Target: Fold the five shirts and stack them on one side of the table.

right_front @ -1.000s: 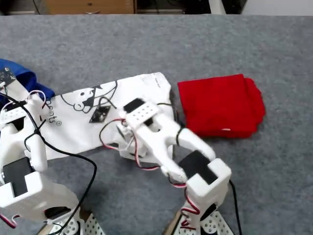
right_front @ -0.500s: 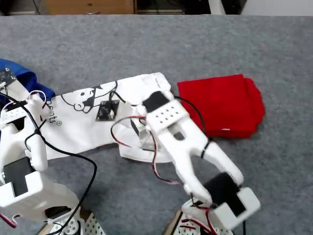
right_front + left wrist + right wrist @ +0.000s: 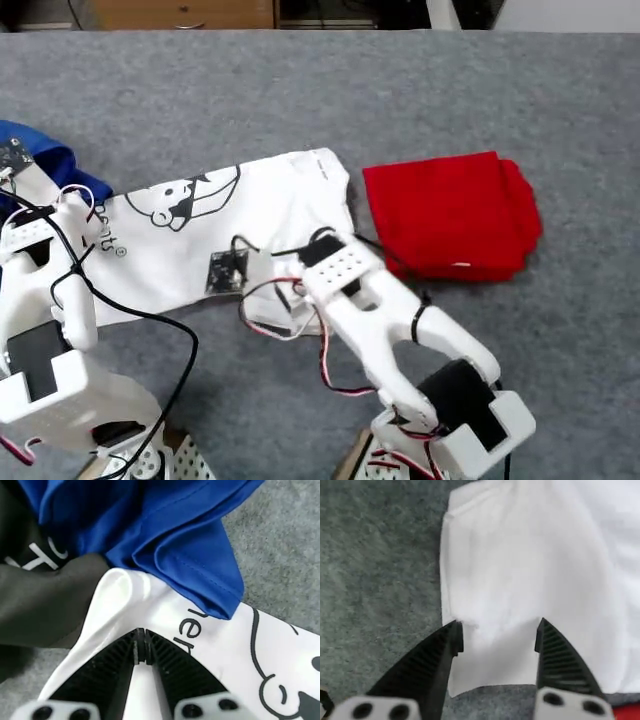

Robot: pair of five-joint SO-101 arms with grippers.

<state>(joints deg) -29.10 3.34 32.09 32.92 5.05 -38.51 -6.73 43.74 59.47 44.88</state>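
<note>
Left gripper (image 3: 140, 647) is clenched on the white printed cotton shirt (image 3: 270, 215), beside the crumpled blue shirt (image 3: 165, 530). Right gripper (image 3: 497, 640) hangs spread over its hem. 1 folded red shirt (image 3: 450, 215) lies just beside.

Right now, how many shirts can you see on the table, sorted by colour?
white shirt: 1
red shirt: 1
blue shirt: 1
black shirt: 1
Total: 4 shirts in sight
</note>
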